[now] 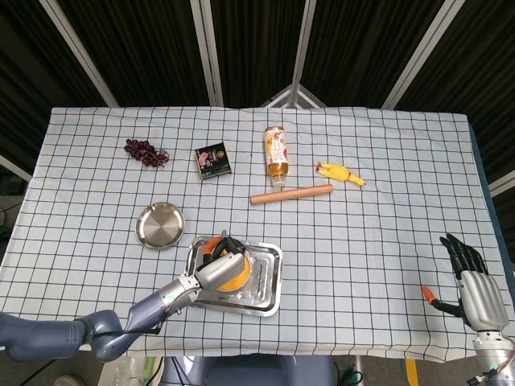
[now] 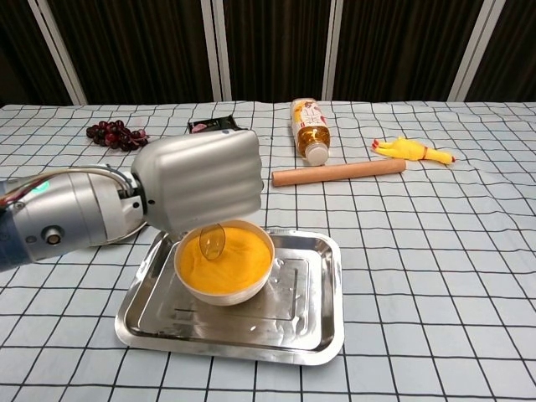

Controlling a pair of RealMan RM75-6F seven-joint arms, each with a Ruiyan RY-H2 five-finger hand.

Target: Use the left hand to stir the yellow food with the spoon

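- My left hand [image 2: 201, 180] gripped the spoon [image 2: 213, 241], its tip in the yellow food [image 2: 226, 261]
- I judged small, slow circles safest, clear of the bowl [image 2: 239, 292] wall

My left hand [image 2: 201, 180] over bowl [image 2: 224, 290] in tray [image 2: 318, 327], spoon [image 2: 213, 241] in food [image 2: 239, 261], rolling pin [image 2: 337, 172] far behind, plate [image 1: 159, 226] left.

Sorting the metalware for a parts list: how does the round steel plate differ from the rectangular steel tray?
The round steel plate is a small circle lying bare; the rectangular steel tray is larger, with rounded corners, and carries the white bowl of yellow food. The plate lies apart, to the tray's left and further back. Both are shiny, shallow and flat on the cloth.
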